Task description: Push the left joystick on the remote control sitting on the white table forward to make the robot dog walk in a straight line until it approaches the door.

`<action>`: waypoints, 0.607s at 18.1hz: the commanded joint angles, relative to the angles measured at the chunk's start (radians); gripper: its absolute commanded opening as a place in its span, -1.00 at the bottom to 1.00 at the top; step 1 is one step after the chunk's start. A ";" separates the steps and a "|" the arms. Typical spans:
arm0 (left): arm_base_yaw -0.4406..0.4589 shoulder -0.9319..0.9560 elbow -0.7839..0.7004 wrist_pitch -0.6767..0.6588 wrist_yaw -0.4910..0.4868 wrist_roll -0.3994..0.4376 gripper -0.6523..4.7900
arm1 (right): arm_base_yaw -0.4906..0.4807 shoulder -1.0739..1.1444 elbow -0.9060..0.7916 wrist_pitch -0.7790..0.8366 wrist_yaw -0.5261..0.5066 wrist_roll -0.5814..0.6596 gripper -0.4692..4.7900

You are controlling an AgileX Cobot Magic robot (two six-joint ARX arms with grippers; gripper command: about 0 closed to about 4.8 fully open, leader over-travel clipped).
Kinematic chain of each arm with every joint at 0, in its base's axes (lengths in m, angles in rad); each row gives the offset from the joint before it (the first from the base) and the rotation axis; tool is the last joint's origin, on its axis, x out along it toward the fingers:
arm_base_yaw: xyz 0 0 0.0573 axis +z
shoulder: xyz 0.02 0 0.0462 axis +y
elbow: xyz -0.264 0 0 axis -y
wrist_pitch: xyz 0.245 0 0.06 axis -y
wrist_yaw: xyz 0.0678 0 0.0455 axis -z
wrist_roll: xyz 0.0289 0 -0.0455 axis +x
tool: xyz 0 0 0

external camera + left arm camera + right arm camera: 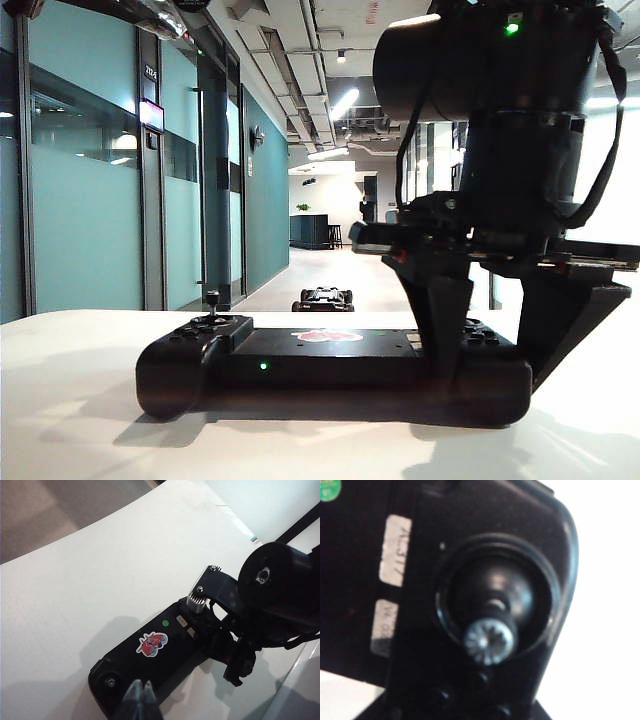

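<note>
1. The right gripper [520, 300] straddled the remote control's [330, 375] right end, its fingers spread on either side and hiding the stick there.
2. The left gripper [140, 696] showed only pinched-together tips at the frame edge (nothing between them).
3. One robot dog [323, 299] stood small and dim on the corridor floor.
4. The left joystick [212, 300], thin and knob-tipped, rose upright from the controller on the white table [80, 420].

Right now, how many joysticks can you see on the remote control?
2. The left joystick stands free at the remote control's left end, well below the left gripper; the right joystick sits at the right end under the right gripper.
</note>
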 commanded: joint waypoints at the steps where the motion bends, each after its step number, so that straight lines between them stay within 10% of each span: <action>1: -0.001 -0.002 0.006 0.006 0.008 0.005 -0.78 | 0.002 -0.003 0.002 0.022 0.002 -0.002 0.32; 11: -0.001 -0.002 0.006 0.006 0.008 0.046 -0.78 | 0.002 -0.003 0.002 0.033 0.002 -0.002 0.08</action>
